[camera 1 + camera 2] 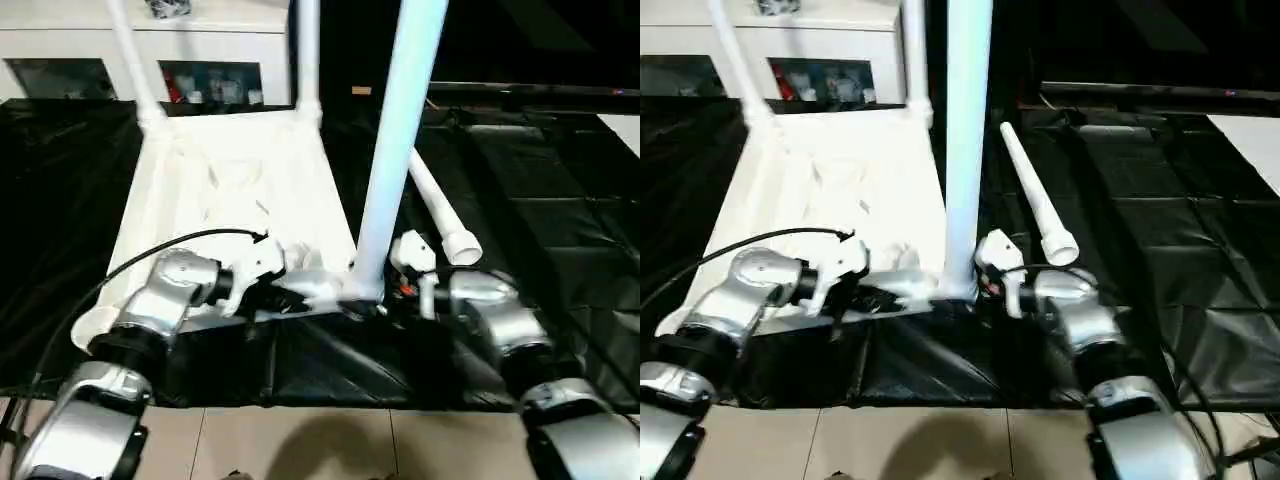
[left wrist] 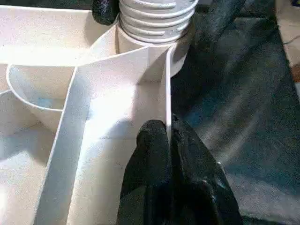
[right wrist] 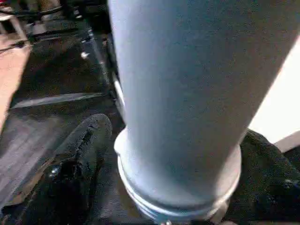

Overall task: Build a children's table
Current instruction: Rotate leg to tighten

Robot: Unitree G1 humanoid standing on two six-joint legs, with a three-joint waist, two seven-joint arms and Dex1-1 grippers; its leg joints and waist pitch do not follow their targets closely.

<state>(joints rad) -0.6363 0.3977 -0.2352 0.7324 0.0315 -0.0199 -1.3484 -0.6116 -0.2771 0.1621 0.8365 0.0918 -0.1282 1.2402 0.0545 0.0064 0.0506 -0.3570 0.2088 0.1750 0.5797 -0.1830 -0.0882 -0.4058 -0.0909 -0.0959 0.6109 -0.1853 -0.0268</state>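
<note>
An upturned white plastic rectangular tabletop (image 1: pixel 235 190) lies on black sheeting at centre-left. The left end effector (image 2: pixel 168 136), fingers together, pinches the tabletop's thin near rim. The right end effector (image 3: pixel 171 154), fingers apart, straddles the base of a white tube leg (image 1: pixel 395 150) standing in the near corner socket. Two far legs stand fitted; a fourth leg (image 1: pixel 1035 205) lies at right. Next, judging by this, comes screwing the near leg further in.

Head stereo pair: high, angled forward and down, sharing the upturned tabletop (image 1: pixel 240 190). Wrist cameras: both very near the standing leg (image 3: pixel 187 93) in its near corner socket (image 2: pixel 154 28).
</note>
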